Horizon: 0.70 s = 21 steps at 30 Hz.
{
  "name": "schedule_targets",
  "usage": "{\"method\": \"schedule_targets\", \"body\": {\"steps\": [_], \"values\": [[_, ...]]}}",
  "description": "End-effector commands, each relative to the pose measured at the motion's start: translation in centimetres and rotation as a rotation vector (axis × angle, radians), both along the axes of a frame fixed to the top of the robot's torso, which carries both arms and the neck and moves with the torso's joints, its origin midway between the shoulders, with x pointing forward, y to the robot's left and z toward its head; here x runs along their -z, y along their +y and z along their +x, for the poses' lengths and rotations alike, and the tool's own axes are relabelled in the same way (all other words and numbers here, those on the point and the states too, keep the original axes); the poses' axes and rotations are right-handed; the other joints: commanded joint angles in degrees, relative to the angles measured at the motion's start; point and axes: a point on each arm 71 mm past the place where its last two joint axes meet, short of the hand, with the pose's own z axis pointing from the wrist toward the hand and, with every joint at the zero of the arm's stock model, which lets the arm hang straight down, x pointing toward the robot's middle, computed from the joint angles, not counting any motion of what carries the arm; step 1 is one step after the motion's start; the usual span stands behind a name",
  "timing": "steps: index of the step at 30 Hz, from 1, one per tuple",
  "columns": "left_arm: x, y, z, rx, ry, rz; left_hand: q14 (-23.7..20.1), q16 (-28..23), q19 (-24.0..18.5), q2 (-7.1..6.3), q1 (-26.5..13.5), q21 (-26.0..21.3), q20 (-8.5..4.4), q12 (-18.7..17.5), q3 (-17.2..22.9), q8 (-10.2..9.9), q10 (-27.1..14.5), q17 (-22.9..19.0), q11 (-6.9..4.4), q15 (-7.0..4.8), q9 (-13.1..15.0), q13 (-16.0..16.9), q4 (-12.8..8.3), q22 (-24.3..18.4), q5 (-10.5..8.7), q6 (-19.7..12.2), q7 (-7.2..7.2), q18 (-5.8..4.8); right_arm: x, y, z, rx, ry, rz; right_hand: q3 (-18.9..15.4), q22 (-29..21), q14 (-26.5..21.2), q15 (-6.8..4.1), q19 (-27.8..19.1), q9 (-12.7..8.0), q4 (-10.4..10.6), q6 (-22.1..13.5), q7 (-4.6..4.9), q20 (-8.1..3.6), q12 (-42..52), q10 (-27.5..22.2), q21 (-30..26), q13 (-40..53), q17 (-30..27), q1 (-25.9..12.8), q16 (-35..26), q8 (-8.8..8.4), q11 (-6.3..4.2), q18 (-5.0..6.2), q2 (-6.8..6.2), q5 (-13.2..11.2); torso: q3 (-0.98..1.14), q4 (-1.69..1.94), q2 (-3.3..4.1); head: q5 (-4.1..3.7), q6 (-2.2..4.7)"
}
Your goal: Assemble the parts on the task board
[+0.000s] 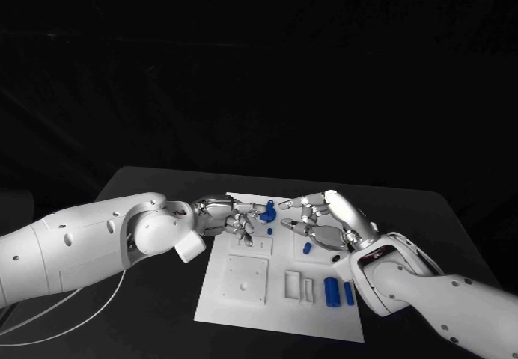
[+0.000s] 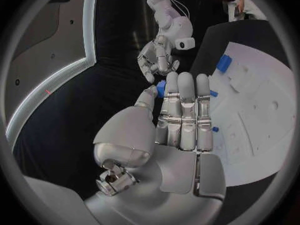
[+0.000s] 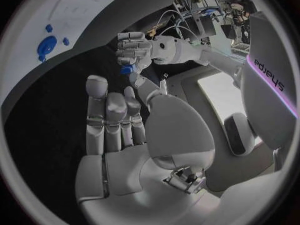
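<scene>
The white task board (image 1: 246,288) lies in the middle of the table. My left hand (image 1: 230,216) hovers over its far edge and pinches a small blue part (image 1: 266,212) between thumb and fingers; this held part (image 2: 161,88) also shows in the left wrist view and, as a blue piece (image 3: 127,69), in the right wrist view. My right hand (image 1: 324,220) hangs just right of it, fingers apart and holding nothing. On the board lie two blue cylinders (image 1: 332,292), a blue piece (image 1: 308,248) and a small blue peg (image 1: 270,231).
Black table (image 1: 151,187) surrounds the board. A white cable (image 1: 65,303) trails under my left arm. In the right wrist view a round blue part (image 3: 47,46) sits on the board (image 3: 81,10). A blue block (image 2: 224,63) lies at the board's edge (image 2: 262,85).
</scene>
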Motion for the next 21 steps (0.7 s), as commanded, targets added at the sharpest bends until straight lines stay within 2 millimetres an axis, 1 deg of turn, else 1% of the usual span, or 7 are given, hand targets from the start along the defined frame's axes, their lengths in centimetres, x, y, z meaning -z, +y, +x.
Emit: {"method": "schedule_targets", "body": {"steps": [1,2,5,8,11,17,21], "values": [[-0.1,-0.3,-0.1,0.014,0.009,-0.022,0.0,0.2,-0.1,0.58,-0.1,0.1,-0.32,0.1,5.0,0.2,0.1,0.0,-0.23,-0.27,-0.1,0.1,-4.7,0.1,-0.05,3.7,-3.28,-0.86,-0.1,0.4,-0.1,0.010,-0.086,-0.064,0.8,2.0,0.1,-0.53,2.5,0.0,0.0,1.0,-0.18,-0.41,0.4,0.2,0.3,0.1,0.1,0.0,0.4,0.01,-0.34,0.61,-0.72,-0.6,0.05,-0.02,0.06,0.06,0.12],[-0.1,-0.3,-0.1,0.017,0.012,-0.028,0.0,0.2,-0.1,0.58,-0.1,0.1,-0.32,0.1,5.0,0.2,0.1,0.0,-0.23,-0.27,-0.1,0.1,-4.7,0.1,-0.05,3.7,-3.28,-0.86,-0.1,0.4,-0.1,0.013,-0.094,-0.072,0.9,2.0,0.2,-0.53,2.5,0.0,0.0,1.1,-0.24,-0.42,0.4,0.2,0.4,0.2,0.2,-0.1,0.5,0.07,-0.35,0.60,-0.76,-0.7,0.07,-0.03,0.07,0.11,0.12],[-0.2,-0.4,-0.2,0.023,0.018,-0.043,0.0,0.3,-0.1,0.51,-0.2,0.1,-0.31,0.1,5.1,0.1,0.1,0.0,-0.24,-0.27,0.1,0.1,-4.7,0.1,-0.14,3.7,-3.29,-0.86,0.0,0.7,0.0,0.017,-0.114,-0.090,0.8,2.2,0.3,-0.61,2.6,0.0,0.3,1.9,-0.49,-0.49,0.5,0.4,0.7,0.3,0.3,-0.2,0.6,0.04,-0.50,0.45,-1.00,-1.0,0.03,-0.08,0.01,0.07,0.11],[-0.2,-0.4,-0.2,0.027,0.021,-0.052,0.0,0.3,-0.1,0.51,-0.2,0.1,-0.31,0.1,5.1,0.1,0.1,0.0,-0.24,-0.27,0.1,0.1,-4.7,0.1,-0.14,3.7,-3.29,-0.86,0.1,1.0,0.1,0.021,-0.129,-0.105,-0.2,2.2,0.4,-0.68,2.6,0.0,0.9,2.1,-0.61,-0.61,0.5,0.6,0.9,0.4,0.4,-0.1,0.7,0.05,-0.55,0.32,-1.23,-1.1,-0.02,-0.05,-0.01,-0.04,0.10],[-0.3,-0.5,-0.2,0.031,0.022,-0.058,0.0,0.3,-0.1,0.49,-0.2,0.1,-0.30,0.1,5.2,0.1,0.1,0.1,-0.23,-0.26,0.2,0.1,-4.6,0.0,-0.17,3.7,-3.29,-0.86,0.2,1.4,0.2,0.025,-0.143,-0.113,-1.5,2.3,0.5,-0.72,2.6,0.0,1.5,2.5,-0.73,-0.66,0.5,0.7,1.1,0.6,0.6,0.5,0.7,0.08,-0.61,0.24,-1.19,-1.4,0.11,-0.02,0.10,-0.16,0.11],[-0.3,-0.6,-0.3,0.049,0.024,-0.067,0.0,0.3,-0.1,0.45,-0.2,0.1,-0.29,0.1,5.2,0.1,0.1,0.1,-0.23,-0.25,0.2,0.1,-4.6,0.0,-0.23,3.7,-3.29,-0.86,0.1,1.9,0.3,0.036,-0.160,-0.113,-2.1,2.3,0.6,-0.77,2.7,0.0,1.7,2.6,-0.79,-0.71,0.5,0.9,1.2,0.7,0.7,0.6,0.8,0.03,-0.66,0.13,-1.51,-2.0,0.06,0.08,0.08,-0.39,0.13],[-0.3,-0.7,-0.4,0.059,0.025,-0.072,-0.1,0.3,-0.1,0.44,-0.2,0.1,-0.26,0.1,5.2,0.1,0.1,0.1,-0.22,-0.23,0.2,0.1,-4.6,0.0,-0.34,3.6,-3.28,-0.86,0.1,2.1,0.3,0.045,-0.170,-0.105,-2.3,2.3,0.6,-0.79,2.7,0.0,1.9,2.8,-0.85,-0.74,0.5,0.9,1.4,0.7,0.7,0.7,0.8,0.07,-0.67,0.08,-1.54,-2.2,0.05,0.03,0.08,-0.35,0.13]]}}
